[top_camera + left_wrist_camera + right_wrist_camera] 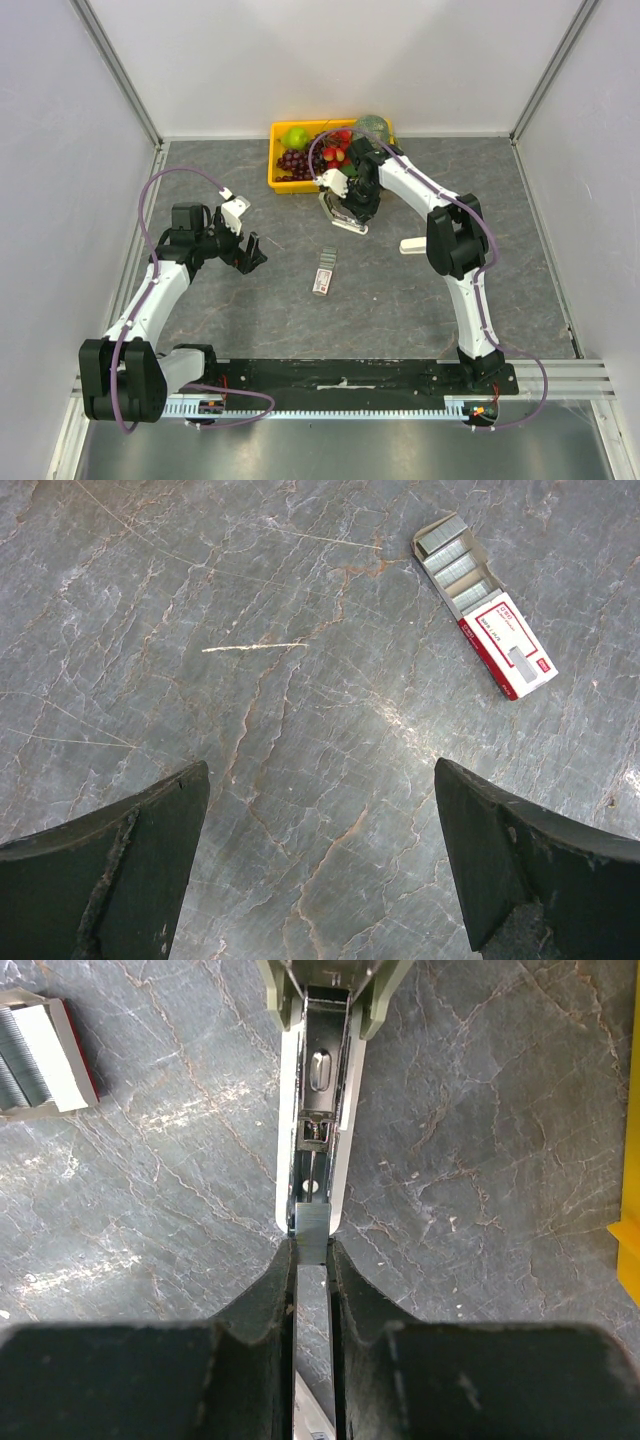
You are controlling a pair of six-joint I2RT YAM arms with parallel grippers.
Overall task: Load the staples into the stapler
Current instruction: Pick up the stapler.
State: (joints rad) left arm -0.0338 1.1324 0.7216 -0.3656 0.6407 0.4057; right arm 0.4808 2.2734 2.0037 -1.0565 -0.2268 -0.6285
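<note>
- Left tool: black, two-fingered, spread wide and holding nothing. It hangs over the grey veined stone-look counter, left of the box.
- Small flat red-and-white cardboard staple box: lies flat mid-counter between the arms, with its tray open and silvery strips exposed. Judged light and easily crushed; likely to slide if nudged.
- Thin silvery strip of staples: clamped by its long sides in the right tool. Judged stiff lengthwise but brittle and slick; it would snap if twisted.
- Pale stapler with bright metal channel: lies open under the strip. Contact between strip and channel cannot be told.
</note>
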